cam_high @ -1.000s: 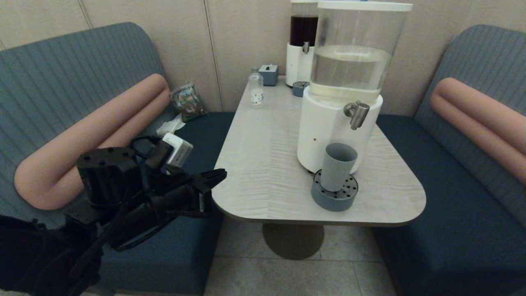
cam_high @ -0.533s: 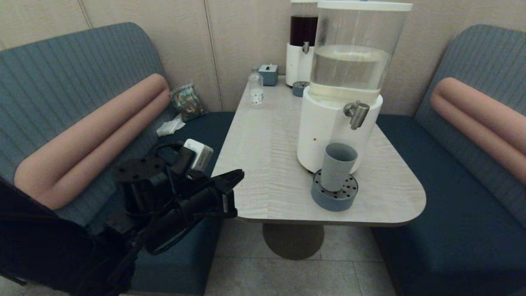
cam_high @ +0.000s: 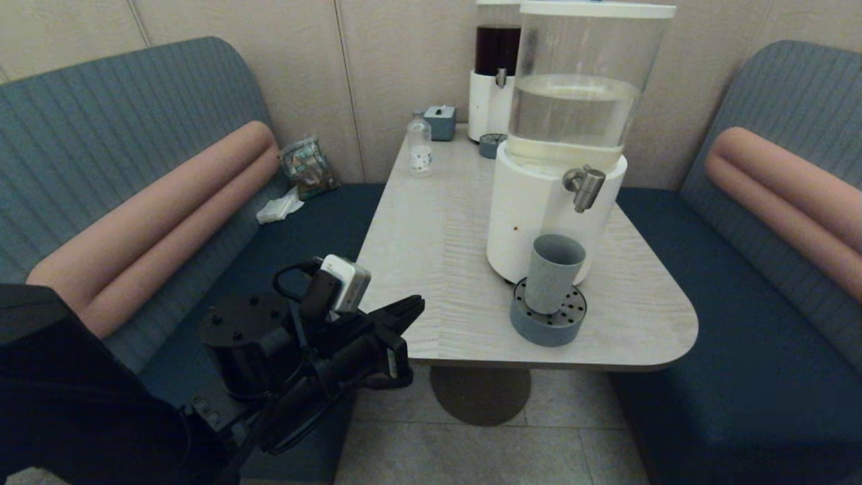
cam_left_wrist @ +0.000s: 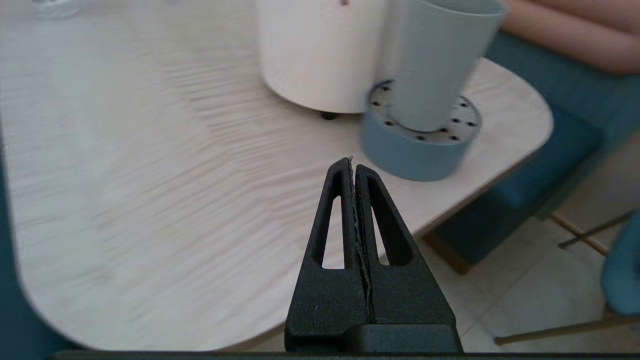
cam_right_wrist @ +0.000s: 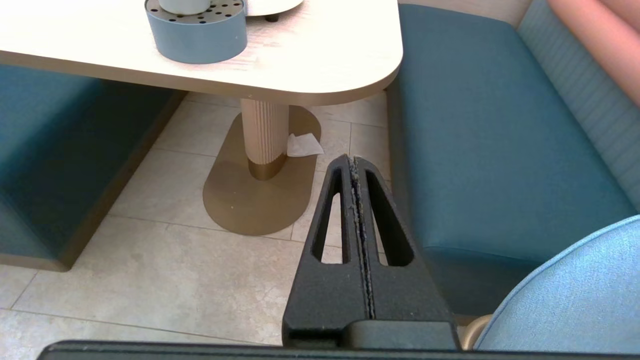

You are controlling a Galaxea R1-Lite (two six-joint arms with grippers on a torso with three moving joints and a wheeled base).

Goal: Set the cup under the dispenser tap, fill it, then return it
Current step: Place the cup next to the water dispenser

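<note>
The grey-blue cup (cam_high: 553, 271) (cam_left_wrist: 440, 60) stands upright on a round perforated drip tray (cam_high: 547, 316) (cam_left_wrist: 420, 142) (cam_right_wrist: 196, 30), right under the brushed-metal dispenser tap (cam_high: 584, 186) of the big clear-tank dispenser (cam_high: 572, 128). My left gripper (cam_high: 416, 306) (cam_left_wrist: 352, 162) is shut and empty, over the table's front left corner, well left of the cup and pointing toward it. My right gripper (cam_right_wrist: 351, 159) is shut and empty, low beside the right bench, out of the head view.
A slimmer dark-tank dispenser (cam_high: 495, 74), a small clear bottle (cam_high: 419, 146) and a little grey box (cam_high: 440, 122) stand at the back of the table (cam_high: 438, 256). Benches (cam_high: 727, 350) flank it. A tissue (cam_right_wrist: 304, 145) lies by the table's pedestal (cam_right_wrist: 265, 135).
My left arm has swung right and forward, bringing its shut gripper from beside the left bench to over the table's front left corner. The cup has not moved.
</note>
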